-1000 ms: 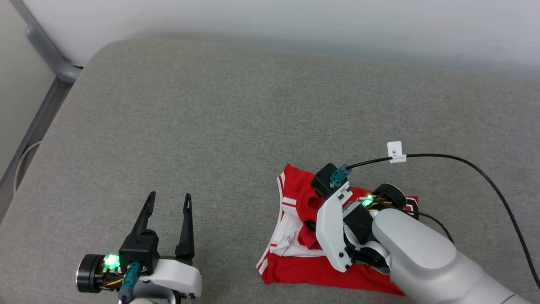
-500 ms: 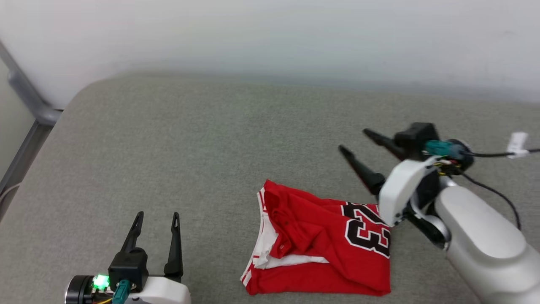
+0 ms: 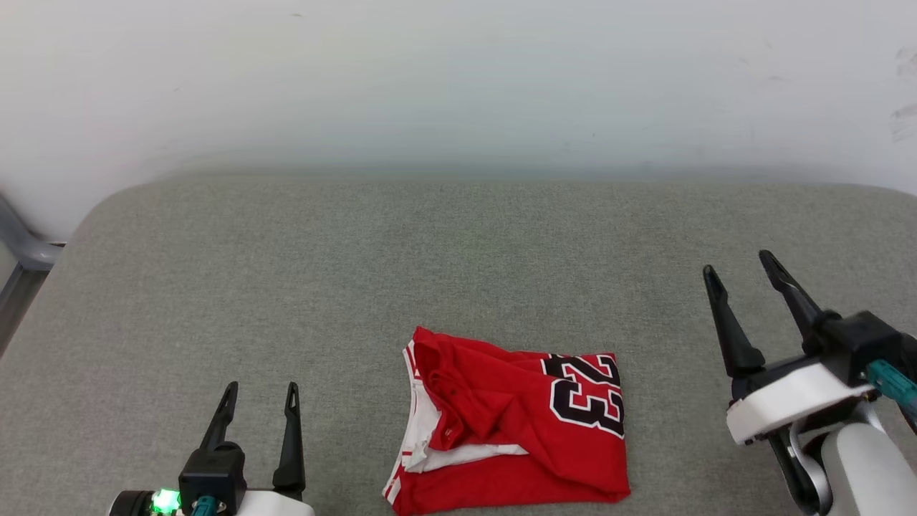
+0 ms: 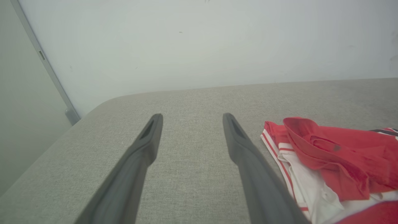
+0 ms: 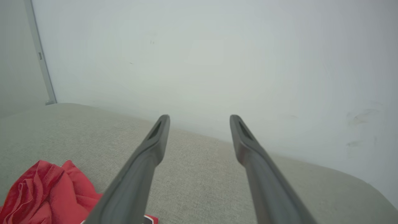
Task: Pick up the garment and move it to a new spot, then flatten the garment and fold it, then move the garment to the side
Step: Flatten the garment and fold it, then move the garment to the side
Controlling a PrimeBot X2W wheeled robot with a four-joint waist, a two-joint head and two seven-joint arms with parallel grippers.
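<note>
We see the shirt point(image 3: 516, 430) folded on the grey cushion point(image 3: 358, 272), apart from our left gripper point(image 3: 261, 387) and right gripper point(image 3: 737, 263); both spread wide, holding nothing.

Left gripper point(image 3: 261, 388): wrist and body cut by the head view's bottom edge.
Right gripper point(image 3: 737, 263): forearm runs off the lower right corner.
Garment point(image 3: 501, 423), between the two: white cloth mostly tucked under a red fold.
Left wrist view: garment lies right of that gripper, cut by the right and bottom edges.
Right wrist view: garment partly behind that gripper's left finger point(image 5: 136, 180), the rest cut at the bottom edge.
</note>
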